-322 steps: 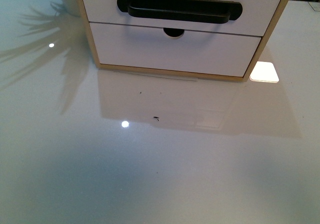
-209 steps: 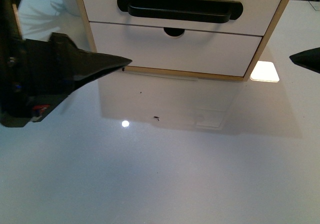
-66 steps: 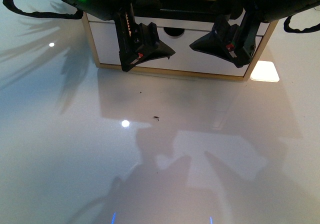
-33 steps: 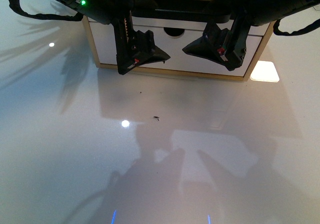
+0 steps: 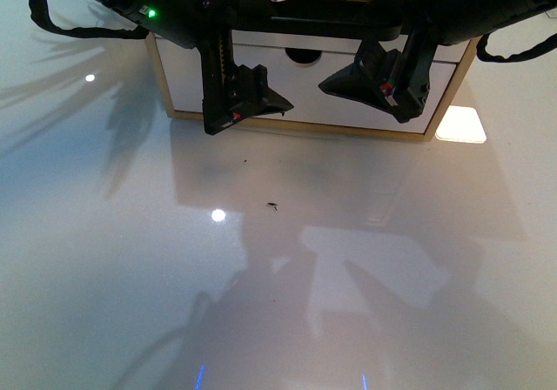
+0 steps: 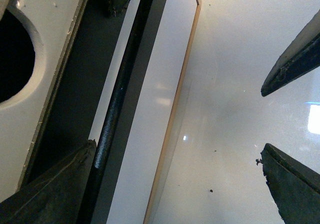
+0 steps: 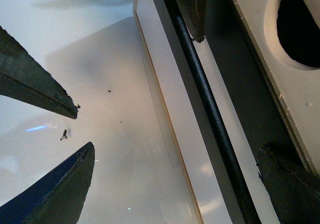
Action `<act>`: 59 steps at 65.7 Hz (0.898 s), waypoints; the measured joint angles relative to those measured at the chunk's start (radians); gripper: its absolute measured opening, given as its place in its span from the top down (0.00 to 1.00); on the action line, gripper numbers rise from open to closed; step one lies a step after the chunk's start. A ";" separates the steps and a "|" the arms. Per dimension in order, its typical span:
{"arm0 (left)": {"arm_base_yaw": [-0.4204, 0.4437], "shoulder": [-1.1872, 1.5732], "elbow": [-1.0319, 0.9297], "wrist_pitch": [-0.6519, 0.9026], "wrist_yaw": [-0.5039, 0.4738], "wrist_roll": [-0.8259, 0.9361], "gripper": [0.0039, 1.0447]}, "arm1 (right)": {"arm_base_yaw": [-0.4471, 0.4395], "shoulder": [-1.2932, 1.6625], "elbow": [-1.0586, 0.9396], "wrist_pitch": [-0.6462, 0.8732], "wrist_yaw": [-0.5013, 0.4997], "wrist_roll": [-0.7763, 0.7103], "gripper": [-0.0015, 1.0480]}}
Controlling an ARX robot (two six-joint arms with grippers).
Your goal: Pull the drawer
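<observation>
The drawer is mostly hidden behind both arms in the front view. In the left wrist view its white front and black bar handle run diagonally. My left gripper is open and straddles the bar, one finger in the dark recess, the other over the table. My right gripper is also open around the handle, with one finger in the recess. In the front view the left gripper and right gripper sit side by side.
Below is a plain white drawer front with a notch, in a light wood frame. The cabinet stands on a glossy white table with a small dark speck and a bright patch.
Both arms came in from the sides and moved up to the handled drawer. Over the last half second they have barely shifted.
</observation>
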 joint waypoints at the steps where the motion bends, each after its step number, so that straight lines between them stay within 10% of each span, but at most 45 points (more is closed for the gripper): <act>1: -0.001 0.000 0.001 -0.002 0.000 0.001 0.07 | 0.000 0.000 0.000 0.000 0.000 0.000 0.09; 59: -0.010 -0.162 -0.183 -0.122 0.043 0.127 0.07 | 0.051 -0.144 -0.140 -0.163 -0.070 -0.059 0.09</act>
